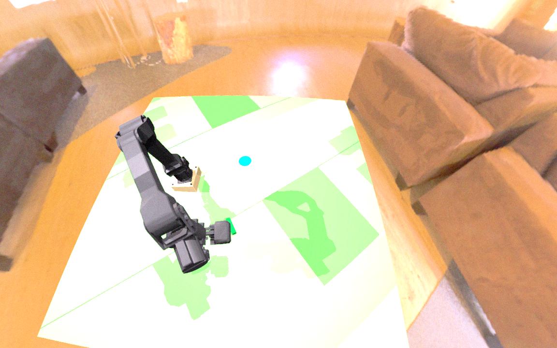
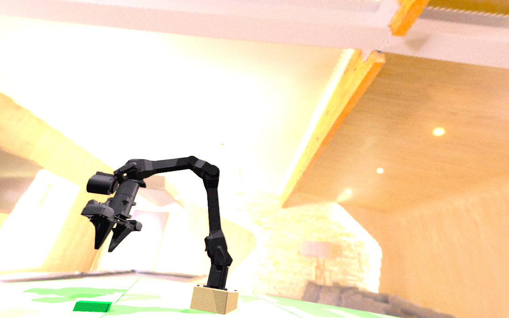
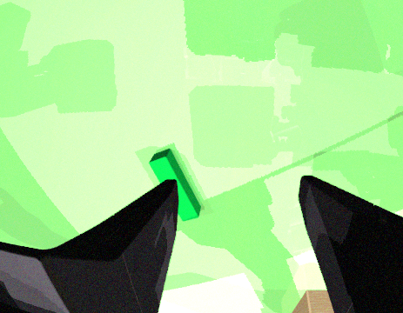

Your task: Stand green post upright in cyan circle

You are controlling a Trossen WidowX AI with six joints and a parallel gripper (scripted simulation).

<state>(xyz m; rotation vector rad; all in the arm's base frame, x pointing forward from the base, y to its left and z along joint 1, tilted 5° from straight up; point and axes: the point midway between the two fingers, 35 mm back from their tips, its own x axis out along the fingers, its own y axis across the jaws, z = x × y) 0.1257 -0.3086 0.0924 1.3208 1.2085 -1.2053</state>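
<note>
The green post lies on its side on the table. In the top view it is partly hidden behind the gripper; in the wrist view the left fingertip covers part of it. The cyan circle lies flat on the table, farther back than the post in the top view. It does not show in the other views. My gripper is open with nothing between its fingers. It hangs well above the table and the post, tilted, with its fingers pointing down.
The arm stands on a wooden base block, to the left of the cyan circle in the top view. The pale table carries green patches and shadows. Brown sofas stand beyond its right edge and a dark sofa beyond its left.
</note>
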